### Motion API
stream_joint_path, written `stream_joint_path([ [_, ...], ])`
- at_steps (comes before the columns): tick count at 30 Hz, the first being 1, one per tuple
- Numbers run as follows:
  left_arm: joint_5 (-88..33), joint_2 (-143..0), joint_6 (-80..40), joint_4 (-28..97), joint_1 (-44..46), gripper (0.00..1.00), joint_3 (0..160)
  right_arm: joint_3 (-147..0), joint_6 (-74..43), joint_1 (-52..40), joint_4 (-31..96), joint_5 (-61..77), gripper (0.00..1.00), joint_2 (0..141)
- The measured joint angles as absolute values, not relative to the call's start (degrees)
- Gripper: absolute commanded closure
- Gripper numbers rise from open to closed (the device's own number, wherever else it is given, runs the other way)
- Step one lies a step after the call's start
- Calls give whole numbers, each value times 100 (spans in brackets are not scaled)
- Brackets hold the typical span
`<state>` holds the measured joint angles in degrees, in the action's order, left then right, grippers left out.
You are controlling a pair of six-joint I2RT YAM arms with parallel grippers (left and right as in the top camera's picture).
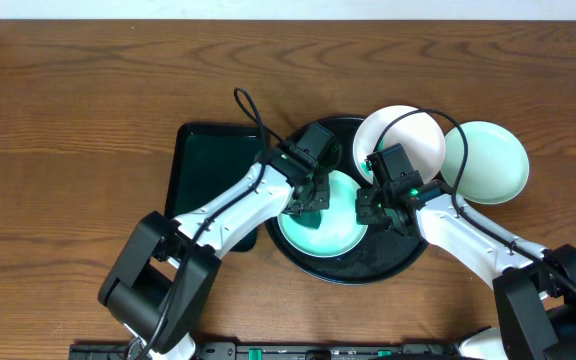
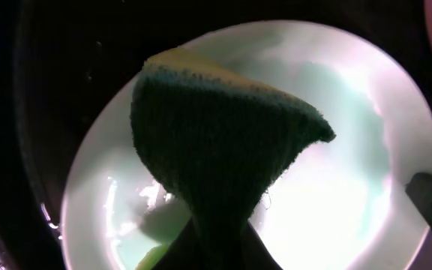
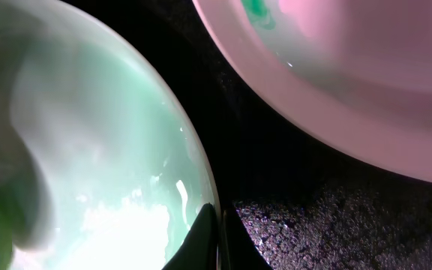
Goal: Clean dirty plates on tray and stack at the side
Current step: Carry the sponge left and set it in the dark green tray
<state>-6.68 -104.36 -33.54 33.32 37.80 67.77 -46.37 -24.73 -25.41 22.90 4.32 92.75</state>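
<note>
On the large round glossy black tray (image 1: 373, 268) lies the pale mint-green round plate (image 1: 336, 238) I am cleaning. My left gripper (image 1: 308, 200) is closed on a dark green sponge with yellow back (image 2: 216, 142), above the plate's middle; I should carry it left to the dark green tray. My right gripper (image 3: 217, 244) is closed at the rim; if it pinches it, I cannot tell.

Tray (image 1: 388, 262) was glossy black, faintly speckled. Centre plate (image 1: 333, 235) on it showed pale mint-green. Sponge (image 2: 216, 150) above: dark green, yellow edge. White plate (image 1: 413, 135) sat at tray's upper-right rim; outer plate (image 1: 493, 160) beyond, mint. Left of tray, rectangular tray (image 1: 203, 170), dark green. Desk (image 1: 68, 100): brown wood-grain.
</note>
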Motion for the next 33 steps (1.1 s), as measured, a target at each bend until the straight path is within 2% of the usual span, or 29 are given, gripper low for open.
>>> stream_joint_path([
  [12,-1140,-10602,-3583,3048,3966,92,6724,-4637,-2473,-2541,2290,432,99,9275],
  [18,-1356,-9966,-3559,3148,3769,92,6722,-4637,-2473,-2541,2290,432,99,9275],
  [25,-1369,-8833,-3242,3820,2521,93,6724,-4637,-2473,-2541,2290,432,99,9275],
  [33,-1153,-8621,-2438,4862,864,92,6722,-4637,-2473,-2541,2290,432,99,9275],
])
